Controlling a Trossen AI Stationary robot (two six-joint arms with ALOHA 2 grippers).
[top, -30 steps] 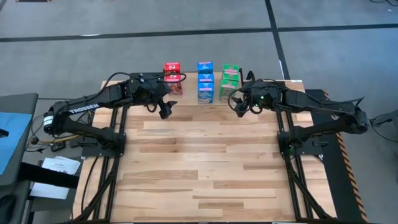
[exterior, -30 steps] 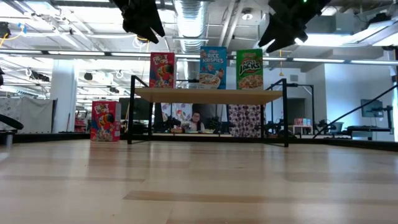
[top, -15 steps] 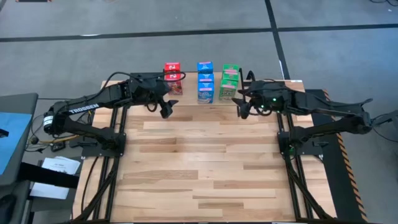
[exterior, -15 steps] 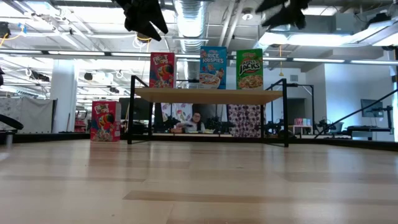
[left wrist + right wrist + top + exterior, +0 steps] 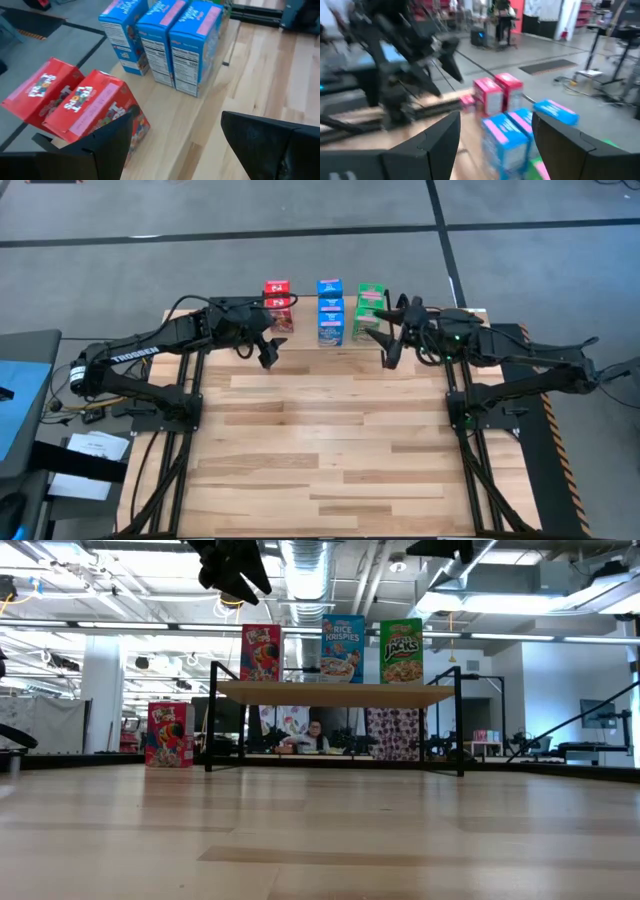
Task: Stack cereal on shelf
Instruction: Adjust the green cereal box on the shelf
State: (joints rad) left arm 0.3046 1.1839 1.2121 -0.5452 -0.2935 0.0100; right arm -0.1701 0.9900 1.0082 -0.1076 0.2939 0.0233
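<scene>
The shelf, a light-wood board on black wire legs, stands at the table's far edge. On it stand red boxes, blue boxes and green boxes in rows. One more red box stands on the tabletop left of the shelf. My left gripper hangs open and empty in front of the red boxes. My right gripper is open and empty, raised in front of the green boxes; in the low view only its lower part shows at the top edge.
The wide slatted tabletop stretches from the shelf to the near edge. Both arms' black frames stand at the table's left and right sides. A person sits in the room beyond the shelf.
My right gripper has risen, nearly out of the low view's top, and has tipped up to look level across the shelf. It stays open and empty. No box has moved.
</scene>
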